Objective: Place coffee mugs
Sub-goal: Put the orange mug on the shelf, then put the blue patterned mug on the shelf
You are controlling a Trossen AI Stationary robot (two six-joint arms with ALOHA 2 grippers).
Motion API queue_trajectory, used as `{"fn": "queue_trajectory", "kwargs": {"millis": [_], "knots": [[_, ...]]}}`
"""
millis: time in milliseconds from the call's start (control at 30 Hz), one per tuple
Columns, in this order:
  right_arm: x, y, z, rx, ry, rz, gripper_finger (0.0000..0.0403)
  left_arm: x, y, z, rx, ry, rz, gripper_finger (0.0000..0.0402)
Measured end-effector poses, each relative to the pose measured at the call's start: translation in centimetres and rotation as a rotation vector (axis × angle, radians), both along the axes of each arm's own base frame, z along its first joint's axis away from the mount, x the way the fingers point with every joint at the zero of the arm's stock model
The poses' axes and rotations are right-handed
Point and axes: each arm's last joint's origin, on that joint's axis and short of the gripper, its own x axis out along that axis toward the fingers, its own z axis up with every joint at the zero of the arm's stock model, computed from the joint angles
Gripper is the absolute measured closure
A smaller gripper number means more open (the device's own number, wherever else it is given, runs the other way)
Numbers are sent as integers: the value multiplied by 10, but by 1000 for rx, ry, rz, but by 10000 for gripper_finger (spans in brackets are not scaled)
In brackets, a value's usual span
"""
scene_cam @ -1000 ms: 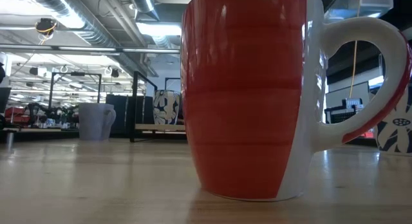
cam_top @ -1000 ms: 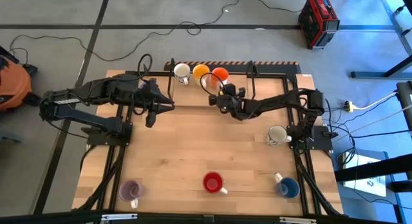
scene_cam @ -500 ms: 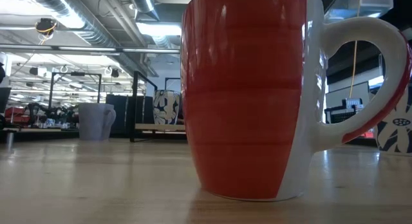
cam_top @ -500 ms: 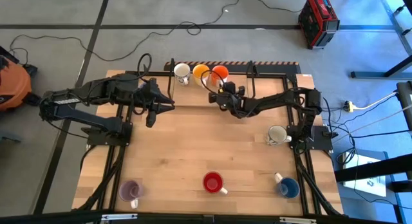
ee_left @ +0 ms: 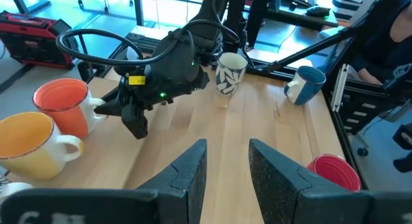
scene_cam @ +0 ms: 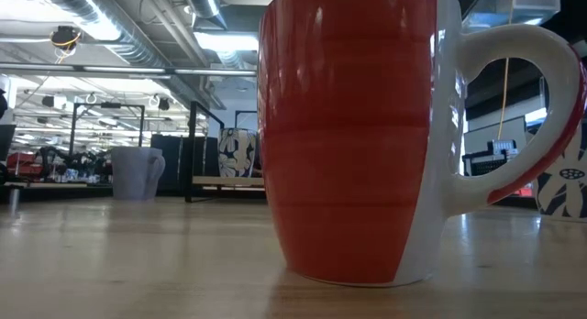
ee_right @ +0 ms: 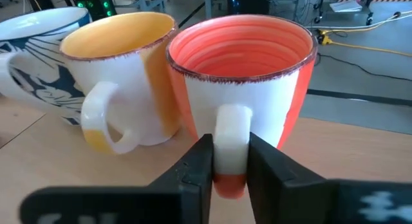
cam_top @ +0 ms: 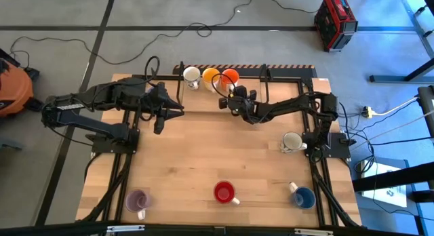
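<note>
An orange-red mug (ee_right: 244, 69) stands at the table's far edge, in a row with a yellow-orange mug (ee_right: 129, 63) and a white patterned mug (ee_right: 32, 44). My right gripper (ee_right: 230, 150) is at the orange-red mug (cam_top: 231, 76), shut on its handle. My left gripper (ee_left: 226, 179) hovers open over the far left of the table (cam_top: 168, 114), touching nothing. The cream mug (cam_top: 292, 141) stands near the right edge. Along the near edge stand the red mug (cam_top: 224, 192), the blue mug (cam_top: 304, 197) and one pale purple mug (cam_top: 137, 200). My right gripper pinches the orange-red mug's handle (ee_right: 230, 127) between its two fingers (ee_right: 196, 166), one on each flat side of the loop. The fingers come level from the table's near side. The mug stands upright with its base on a raised wooden shelf, beside the yellow-orange mug.
The black frame rail (cam_top: 244, 68) runs just behind the row of mugs. Bare wood (cam_top: 217, 148) lies between the arms and the near-edge mugs. In the low view the red mug (scene_cam: 348, 136) fills the foreground. A person's dark sleeve (ee_left: 393, 31) shows beyond the table.
My right gripper has moved a short way toward the table's far edge, toward the row of mugs, with its fingers still at the orange-red mug's handle. My left arm has kept still.
</note>
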Motion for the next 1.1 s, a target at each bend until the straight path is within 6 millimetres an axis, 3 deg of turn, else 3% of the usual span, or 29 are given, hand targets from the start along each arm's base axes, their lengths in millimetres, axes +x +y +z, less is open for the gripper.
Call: {"fn": "queue_trajectory", "kwargs": {"millis": [467,900,1100], "knots": [[-1,2,4,-21,19,-11,240,0,0,0,2,1,-1,292],[-14,36,46,-29,83,119,229,0,0,0,11,3,-6,292],[-33,66,84,20,67,288,229,0,0,0,9,6,-6,292]]}}
